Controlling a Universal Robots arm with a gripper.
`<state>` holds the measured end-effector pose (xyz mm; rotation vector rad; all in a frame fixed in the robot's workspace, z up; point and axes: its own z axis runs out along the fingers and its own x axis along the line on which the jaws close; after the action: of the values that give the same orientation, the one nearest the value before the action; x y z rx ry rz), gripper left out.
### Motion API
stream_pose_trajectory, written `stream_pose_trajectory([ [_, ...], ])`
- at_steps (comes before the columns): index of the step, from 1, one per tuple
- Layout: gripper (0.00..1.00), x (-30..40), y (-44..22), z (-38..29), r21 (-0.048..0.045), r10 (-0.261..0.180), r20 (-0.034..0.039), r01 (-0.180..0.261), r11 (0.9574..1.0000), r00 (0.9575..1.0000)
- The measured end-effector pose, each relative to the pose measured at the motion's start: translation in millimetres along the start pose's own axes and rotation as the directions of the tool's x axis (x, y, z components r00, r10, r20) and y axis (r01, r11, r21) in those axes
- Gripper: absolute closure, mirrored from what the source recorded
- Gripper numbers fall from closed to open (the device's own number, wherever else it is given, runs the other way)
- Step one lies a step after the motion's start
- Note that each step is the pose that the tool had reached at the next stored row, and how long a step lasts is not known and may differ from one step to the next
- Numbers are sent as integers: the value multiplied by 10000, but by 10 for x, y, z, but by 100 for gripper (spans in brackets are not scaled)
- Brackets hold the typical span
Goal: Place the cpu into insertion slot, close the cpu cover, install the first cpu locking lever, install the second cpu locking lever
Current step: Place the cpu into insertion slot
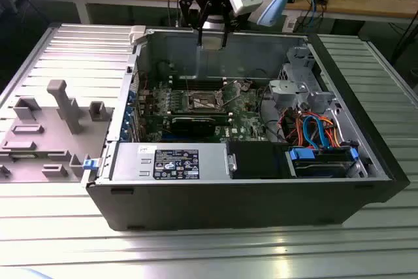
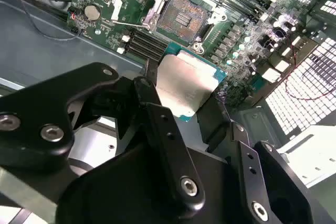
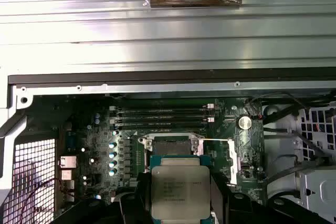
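Fingers (image 2: 210,121) clamped on the chip (image 2: 186,85) by its edges, high over the far wall of the case (image 1: 261,50) — socket (image 1: 204,101) open below, nearer, mid-board. Best kept level, squared to the socket's rim, lowered straight — no dragging over its dark centre.

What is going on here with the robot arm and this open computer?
The arm's gripper is shut on the cpu, gripping it by two opposite edges and holding it in the air above the green circuit board inside the open computer case. The insertion slot lies uncovered and empty, a little apart from the cpu. So the cpu is not yet placed.
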<state>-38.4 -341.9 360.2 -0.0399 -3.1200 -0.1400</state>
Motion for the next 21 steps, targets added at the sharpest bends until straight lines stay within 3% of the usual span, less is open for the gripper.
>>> stream_pose_trajectory([
  [7,46,0,0,1,-4,124,11,-124,9999,9999],
  [13,46,1,0,1,-18,798,70,-798,9968,9968],
  [21,46,1,0,0,-19,808,72,-808,9967,9967],
])
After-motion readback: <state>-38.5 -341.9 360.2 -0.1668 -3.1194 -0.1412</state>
